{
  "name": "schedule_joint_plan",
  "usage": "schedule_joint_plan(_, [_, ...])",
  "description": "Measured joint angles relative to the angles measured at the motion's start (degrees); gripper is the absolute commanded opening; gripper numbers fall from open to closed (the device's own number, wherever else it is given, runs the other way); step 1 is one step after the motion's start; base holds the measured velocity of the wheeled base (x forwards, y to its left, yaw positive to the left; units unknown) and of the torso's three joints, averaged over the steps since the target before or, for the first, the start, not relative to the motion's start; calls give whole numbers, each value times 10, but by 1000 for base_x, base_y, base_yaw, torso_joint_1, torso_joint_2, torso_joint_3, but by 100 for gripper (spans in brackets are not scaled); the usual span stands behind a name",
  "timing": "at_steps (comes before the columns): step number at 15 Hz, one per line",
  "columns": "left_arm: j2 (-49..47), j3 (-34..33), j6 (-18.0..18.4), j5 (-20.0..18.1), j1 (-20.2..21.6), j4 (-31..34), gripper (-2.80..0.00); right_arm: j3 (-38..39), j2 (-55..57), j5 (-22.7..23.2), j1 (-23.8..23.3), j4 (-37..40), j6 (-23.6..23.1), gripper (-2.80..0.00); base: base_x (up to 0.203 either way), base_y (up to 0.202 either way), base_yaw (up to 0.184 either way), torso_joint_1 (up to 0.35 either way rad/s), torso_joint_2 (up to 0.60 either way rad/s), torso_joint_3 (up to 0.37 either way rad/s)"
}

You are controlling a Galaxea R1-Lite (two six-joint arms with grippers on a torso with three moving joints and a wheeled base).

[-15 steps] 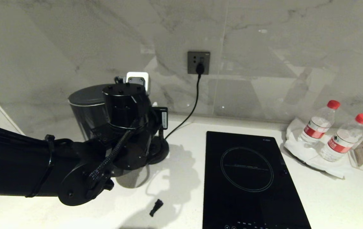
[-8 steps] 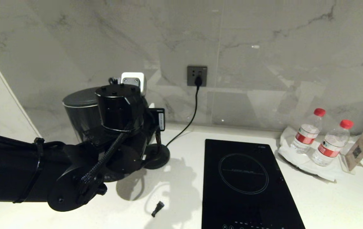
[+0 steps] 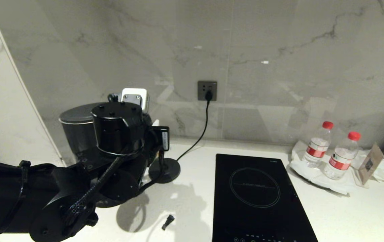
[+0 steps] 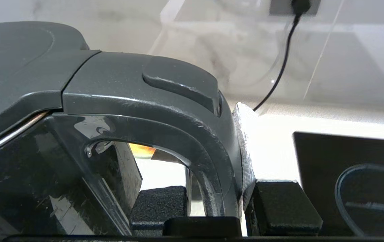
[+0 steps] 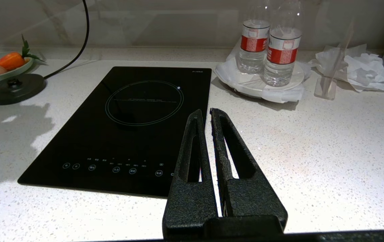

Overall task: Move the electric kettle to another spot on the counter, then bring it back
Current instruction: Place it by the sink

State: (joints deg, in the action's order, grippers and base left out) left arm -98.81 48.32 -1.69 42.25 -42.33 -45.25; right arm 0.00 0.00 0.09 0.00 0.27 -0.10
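While kettle is held:
left gripper (image 4: 217, 201): jaws clamped on kettle (image 4: 77, 101) handle, left of the hob (image 3: 259, 195)
right gripper (image 5: 206, 116): jaws together, above tabletop (image 5: 329, 151)

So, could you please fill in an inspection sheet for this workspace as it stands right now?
Surface: white speckled counter with a black induction hob set in it.
Job's things: electric kettle held off its round base disc, which sits bare.
Clutter: two water bottles on a white plate; crumpled tissue; small black piece; plate of vegetables.
Grippers: left gripper shut on the kettle's handle; right gripper shut, empty, over the counter.
Cables: black cord from wall socket to base disc.
Surroundings: marble wall.
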Motion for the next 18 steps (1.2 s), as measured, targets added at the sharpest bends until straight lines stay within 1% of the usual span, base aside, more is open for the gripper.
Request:
schedule_joint_plan(3, [21, -53, -19, 0, -10, -1, -280, 0, 0, 0, 0, 0, 0, -280, 0, 0, 0, 0, 0, 0])
schedule_joint_plan(6, [56, -104, -48, 0, -15, -1, -280, 0, 0, 0, 0, 0, 0, -280, 0, 0, 0, 0, 0, 0])
schedule_joint_plan(12, [145, -221, -52, 6, -20, 1, -280, 0, 0, 0, 0, 0, 0, -280, 0, 0, 0, 0, 0, 0])
schedule_joint_plan(14, [164, -241, -52, 8, -8, 1, -280, 0, 0, 0, 0, 0, 0, -280, 0, 0, 0, 0, 0, 0])
schedule_joint_plan(18, [190, -259, -52, 8, 8, 5, -280, 0, 0, 0, 0, 0, 0, -280, 0, 0, 0, 0, 0, 0])
